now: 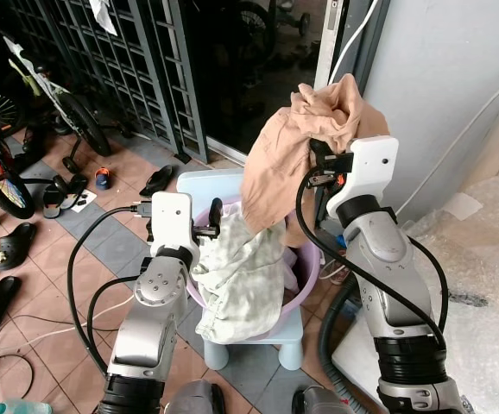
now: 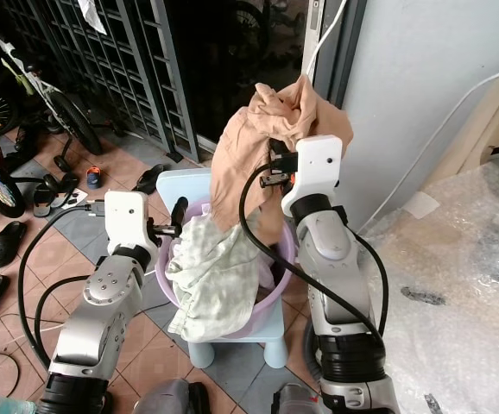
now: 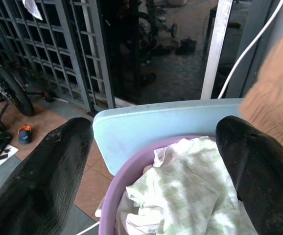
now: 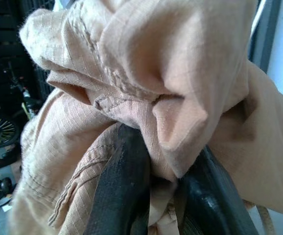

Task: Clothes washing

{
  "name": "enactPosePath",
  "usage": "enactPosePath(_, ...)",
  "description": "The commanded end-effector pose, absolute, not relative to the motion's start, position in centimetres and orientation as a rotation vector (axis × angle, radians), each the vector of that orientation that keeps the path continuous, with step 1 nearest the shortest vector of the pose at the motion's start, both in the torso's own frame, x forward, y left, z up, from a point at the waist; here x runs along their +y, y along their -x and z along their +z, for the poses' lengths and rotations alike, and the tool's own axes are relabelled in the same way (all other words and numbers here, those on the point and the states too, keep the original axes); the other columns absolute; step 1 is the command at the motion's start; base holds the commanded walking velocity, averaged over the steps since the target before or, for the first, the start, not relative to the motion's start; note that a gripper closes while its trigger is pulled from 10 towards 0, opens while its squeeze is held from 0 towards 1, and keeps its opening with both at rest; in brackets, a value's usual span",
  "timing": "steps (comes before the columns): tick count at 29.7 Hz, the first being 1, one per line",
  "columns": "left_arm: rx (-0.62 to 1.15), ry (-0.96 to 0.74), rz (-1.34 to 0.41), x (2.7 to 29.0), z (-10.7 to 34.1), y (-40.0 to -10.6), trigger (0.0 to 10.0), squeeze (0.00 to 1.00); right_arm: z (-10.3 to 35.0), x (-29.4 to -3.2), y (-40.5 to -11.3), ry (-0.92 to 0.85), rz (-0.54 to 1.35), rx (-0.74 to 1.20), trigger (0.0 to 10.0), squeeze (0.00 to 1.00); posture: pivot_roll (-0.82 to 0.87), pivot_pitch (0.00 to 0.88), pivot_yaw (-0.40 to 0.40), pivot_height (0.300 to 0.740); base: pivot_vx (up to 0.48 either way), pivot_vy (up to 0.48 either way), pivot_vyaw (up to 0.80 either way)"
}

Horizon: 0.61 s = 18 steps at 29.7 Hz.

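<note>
My right gripper (image 1: 323,147) is raised above the basin, shut on a tan garment (image 1: 284,147) that hangs down from it; in the right wrist view the tan cloth (image 4: 146,88) bunches over both black fingers (image 4: 124,191). Below sits a purple basin (image 1: 308,263) on a pale blue stool (image 1: 288,332), with a pale green checked garment (image 1: 245,272) spilling over its front rim. My left gripper (image 1: 213,220) stands open at the basin's left rim; its wrist view shows the green garment (image 3: 190,191) and purple basin (image 3: 117,196) between the spread fingers (image 3: 43,181).
A dark metal grille door (image 1: 137,60) stands behind the stool. Bicycles (image 1: 25,95) and several shoes (image 1: 12,246) lie on the tiled floor at left. A grey wall (image 1: 439,78) and bubble wrap (image 1: 483,285) are on the right. Black cables (image 1: 85,285) trail from my arms.
</note>
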<state>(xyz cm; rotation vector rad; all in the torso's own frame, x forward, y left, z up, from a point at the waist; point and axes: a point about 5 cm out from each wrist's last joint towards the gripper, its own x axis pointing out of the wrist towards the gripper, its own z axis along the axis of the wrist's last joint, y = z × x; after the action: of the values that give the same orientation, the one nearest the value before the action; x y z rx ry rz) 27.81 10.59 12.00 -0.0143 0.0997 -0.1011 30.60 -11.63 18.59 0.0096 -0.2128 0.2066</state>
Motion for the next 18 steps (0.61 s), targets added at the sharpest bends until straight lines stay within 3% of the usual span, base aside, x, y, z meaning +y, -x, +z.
enactPosePath(1, 0.106, 0.012, -0.100, 10.70, 11.77, -27.76, 10.0, 0.00, 19.64, -11.11, -30.64, -0.013, 0.223, -0.255, 10.0, 0.00, -0.05, 0.000, 0.089, 0.740, 0.000, 0.000, 0.00)
enactPosePath(15, 0.111, 0.005, -0.102, 10.93, 11.76, -27.61, 10.0, 0.00, 19.36, -10.85, -30.64, -0.019, 0.215, -0.248, 10.0, 0.00, -0.04, 0.000, 0.096, 0.740, -0.219, 0.000, 0.00)
enactPosePath(18, 0.114, 0.005, -0.099, 10.99, 11.67, -27.58, 10.0, 0.00, 19.24, -10.80, -30.63, -0.020, 0.214, -0.246, 10.0, 0.00, -0.04, 0.000, 0.098, 0.740, 0.000, 0.000, 0.00)
